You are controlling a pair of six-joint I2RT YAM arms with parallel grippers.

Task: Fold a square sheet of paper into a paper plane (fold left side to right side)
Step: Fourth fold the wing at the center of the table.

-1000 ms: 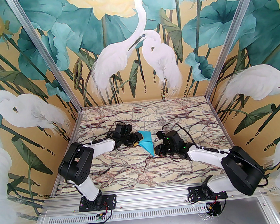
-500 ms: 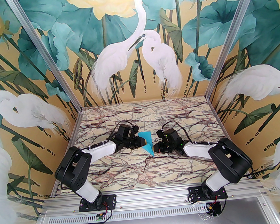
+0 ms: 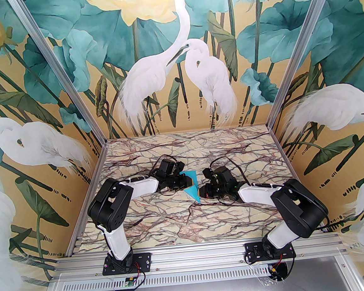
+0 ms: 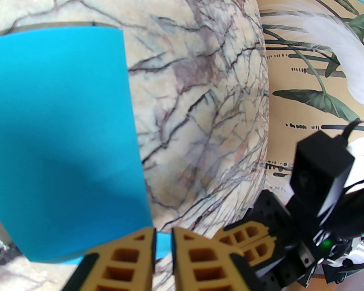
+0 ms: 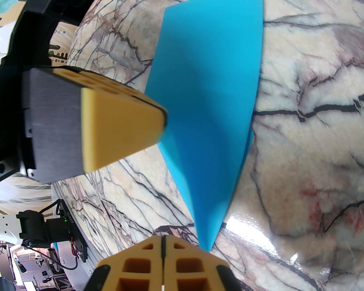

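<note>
Where left end effector (image 4: 163,241) grips, paper (image 4: 65,136) stands.

Paper plane (image 3: 193,192) on table (image 3: 176,219), between left claw (image 3: 189,182) and right claw (image 3: 200,193).

The top external camera sits high and well back at 6 o'clock of the marble table (image 3: 163,219), looking down and forward toward the far wall (image 3: 176,79) at 12. The left wrist camera hangs close over the table, its left gripper (image 4: 163,236) at 6 o'clock of the frame; the right wrist camera likewise, its right gripper (image 5: 163,241) at 6. All three share the sheet of paper (image 3: 193,192) and tabletop; each wrist view catches the other gripper.
</note>
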